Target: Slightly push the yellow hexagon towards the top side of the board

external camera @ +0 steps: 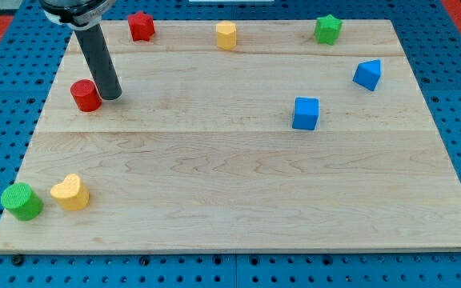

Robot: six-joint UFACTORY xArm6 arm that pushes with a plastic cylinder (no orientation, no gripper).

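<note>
The yellow hexagon (pixel 226 35) stands near the board's top edge, a little left of the middle. My rod comes down from the view's top left, and my tip (pixel 111 96) rests on the board right next to the red cylinder (pixel 86 95), on its right side. My tip is far to the left of and below the yellow hexagon.
A red star (pixel 141 26) sits at the top left and a green star (pixel 327 29) at the top right. A blue cube (pixel 306 113) and a blue angular block (pixel 367 74) sit at the right. A green cylinder (pixel 22 200) and a yellow heart (pixel 70 192) sit at the bottom left of the wooden board (pixel 238 208).
</note>
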